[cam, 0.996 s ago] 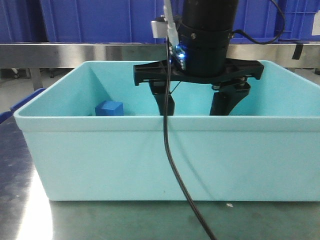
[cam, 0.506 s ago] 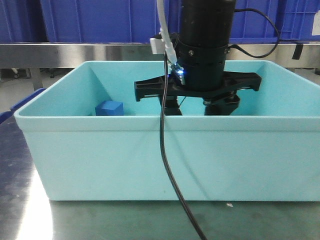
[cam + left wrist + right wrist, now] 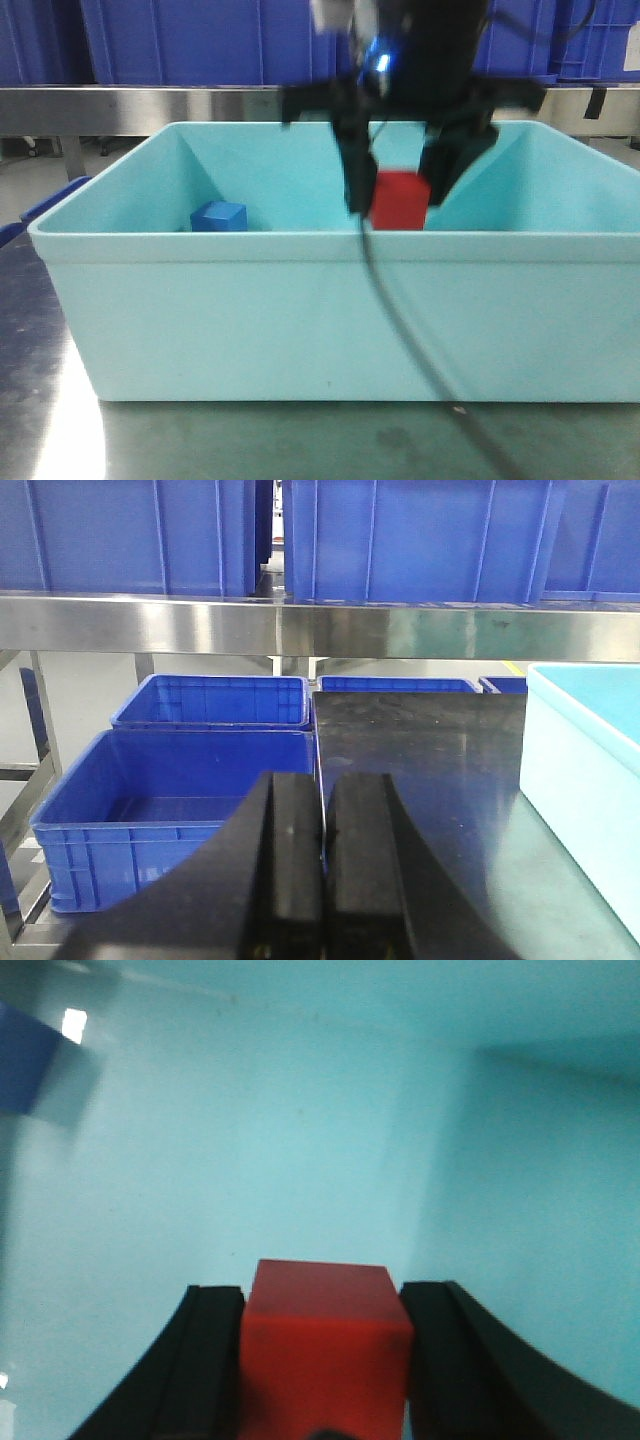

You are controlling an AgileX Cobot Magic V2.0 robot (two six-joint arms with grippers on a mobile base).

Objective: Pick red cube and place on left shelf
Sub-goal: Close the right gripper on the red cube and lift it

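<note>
The red cube [image 3: 400,200] hangs inside the turquoise tub [image 3: 330,310], just showing above its front wall, clamped between the black fingers of my right gripper [image 3: 398,196]. From the right wrist the red cube [image 3: 325,1345] fills the gap of the right gripper [image 3: 323,1305], above the tub floor. My left gripper [image 3: 326,810] is shut with nothing in it, over the dark table outside the tub. The left shelf [image 3: 200,625] is a steel rail lined with deep-blue crates [image 3: 130,535].
A blue cube [image 3: 218,217] rests on the tub floor at the left, also seen as the blue cube [image 3: 25,1055] from the right wrist. Blue crates [image 3: 170,810] stand on the lower level left of the table [image 3: 420,770]. A black cable [image 3: 420,350] hangs across the tub's front.
The right gripper went down into the tub, closed on the red cube and has now risen with it, so the cube shows above the tub wall.
</note>
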